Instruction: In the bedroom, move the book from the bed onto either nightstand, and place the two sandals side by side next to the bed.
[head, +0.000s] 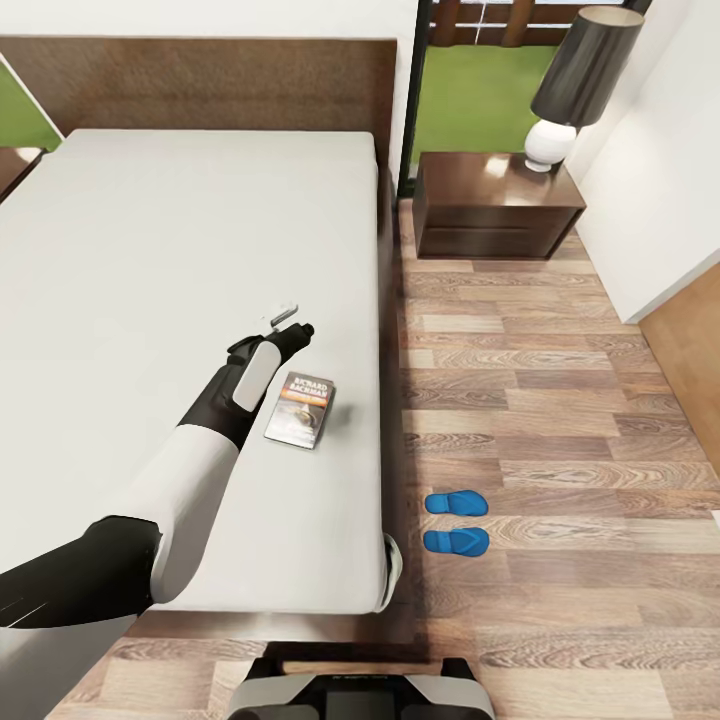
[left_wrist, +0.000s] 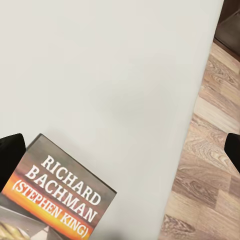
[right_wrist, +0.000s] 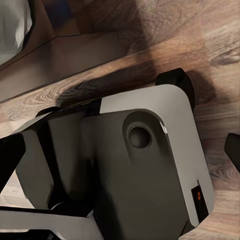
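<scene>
The book (head: 300, 408) lies flat on the bed (head: 150, 250) near its right edge, dark cover with an orange band. My left gripper (head: 296, 333) hovers over the mattress just beyond the book's far end, open and holding nothing. In the left wrist view the book (left_wrist: 55, 200) sits between and short of the spread fingertips (left_wrist: 11, 154). Two blue sandals (head: 456, 503) (head: 456, 541) lie side by side on the floor next to the bed. A nightstand (head: 495, 205) stands right of the headboard. My right gripper (right_wrist: 120, 152) hangs open over the robot's base.
A lamp (head: 575, 85) with a dark shade stands on the nightstand's back right part. A corner of a second nightstand (head: 15, 165) shows left of the bed. Wood floor (head: 560, 400) runs between bed and right wall. The robot's base (head: 360, 690) is at the bed's foot.
</scene>
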